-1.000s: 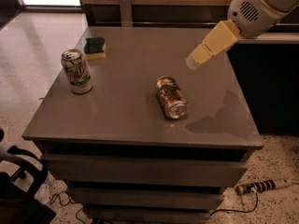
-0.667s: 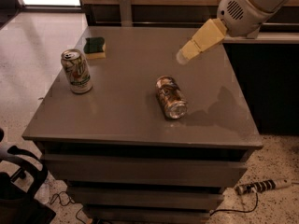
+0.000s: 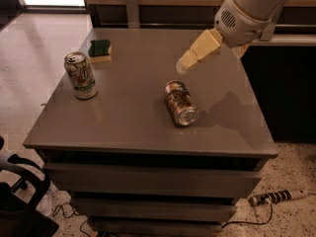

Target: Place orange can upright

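The orange can (image 3: 179,103) lies on its side near the middle of the grey table top (image 3: 133,112), its silver end facing the front edge. My gripper (image 3: 183,64) hangs in the air above the table, up and slightly right of the can, not touching it. Its pale yellow finger points down-left toward the can.
A white-and-green can (image 3: 80,75) stands upright at the table's left side. A green-and-yellow sponge (image 3: 100,50) lies at the back left. A dark counter (image 3: 291,83) is to the right, a power strip (image 3: 276,197) lies on the floor, and a black chair base (image 3: 19,191) is at lower left.
My gripper and arm have moved left and down, closer to the orange can. The cans and sponge have not moved.
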